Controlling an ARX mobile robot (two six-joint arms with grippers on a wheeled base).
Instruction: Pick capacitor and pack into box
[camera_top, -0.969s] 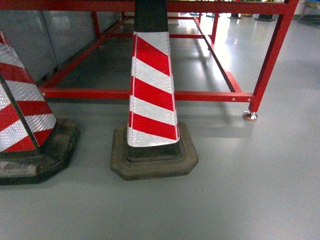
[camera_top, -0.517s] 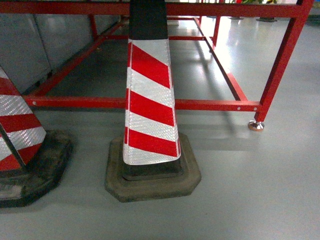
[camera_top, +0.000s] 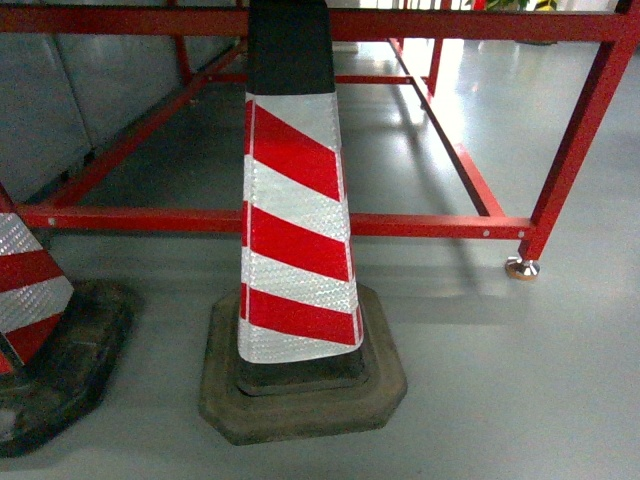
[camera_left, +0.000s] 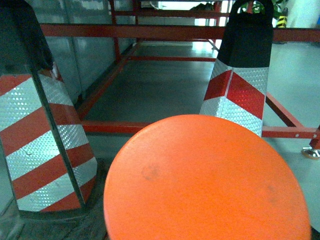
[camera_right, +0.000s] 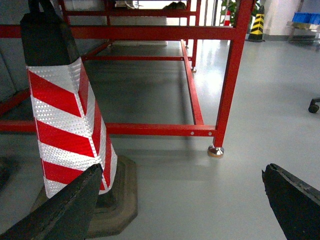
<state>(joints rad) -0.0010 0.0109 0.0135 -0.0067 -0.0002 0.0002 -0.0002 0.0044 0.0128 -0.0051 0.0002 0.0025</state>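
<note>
Right gripper (camera_right: 182, 200) matte black fingers spread wide, nothing held; left jaws can't tell; reflective striped cone (camera_top: 297, 225) on rubber base, centre frame

The smooth grey floor (camera_top: 500, 400) carries two red-and-white striped traffic cones (camera_top: 295, 230) on dark rubber bases and a red metal frame's foot (camera_top: 521, 267).

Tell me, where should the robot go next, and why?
Probably turn or roll away to look for the box. Right ahead stands only a striped cone on the floor, with a red frame behind it. No box or capacitor shows. The right end effector is open and holds nothing.
</note>
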